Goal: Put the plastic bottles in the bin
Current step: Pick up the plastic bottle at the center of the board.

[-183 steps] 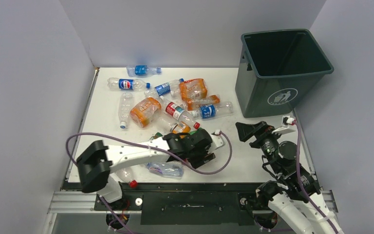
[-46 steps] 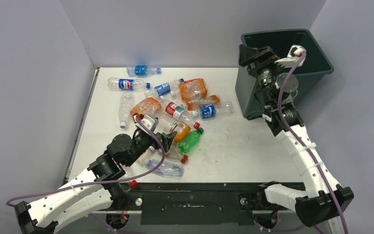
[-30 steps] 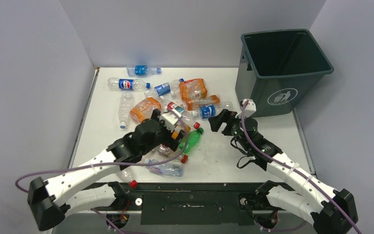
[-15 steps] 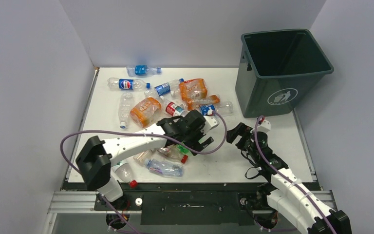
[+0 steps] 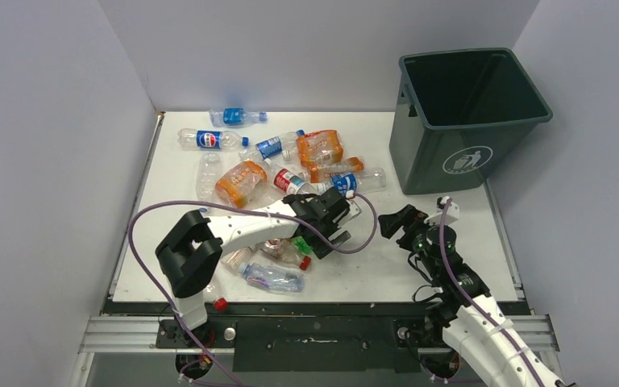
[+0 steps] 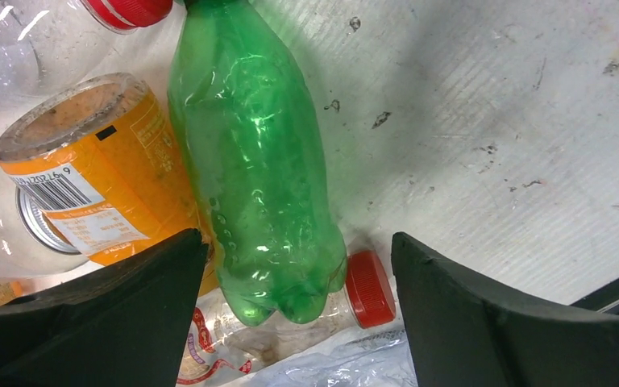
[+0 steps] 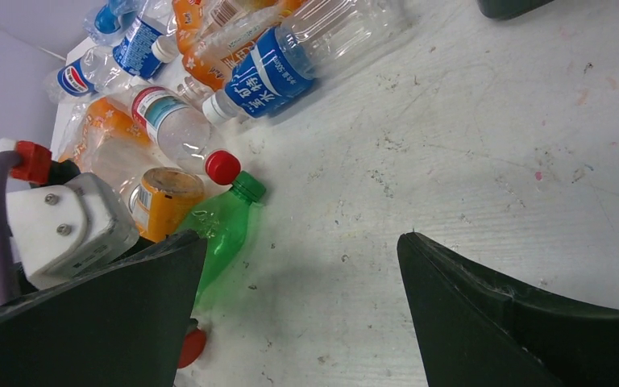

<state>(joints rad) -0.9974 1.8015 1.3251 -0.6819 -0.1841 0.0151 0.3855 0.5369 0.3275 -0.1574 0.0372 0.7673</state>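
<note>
A pile of plastic bottles lies on the white table, clear, orange and green. My left gripper is open and sits low over a green bottle. The bottle lies between its jaws in the left wrist view, where the left gripper touches nothing. An orange-labelled bottle lies beside the green one. My right gripper is open and empty, just right of the left one, above bare table. The green bottle also shows in the right wrist view. The dark bin stands at the back right.
A crushed clear bottle and a red cap lie near the front edge. A blue-labelled clear bottle lies between the pile and the bin. Grey walls close in the left, back and right sides.
My right arm has come down from over the bin to the table and drawn back to the right. My left gripper has moved right and is now over the green bottle.
</note>
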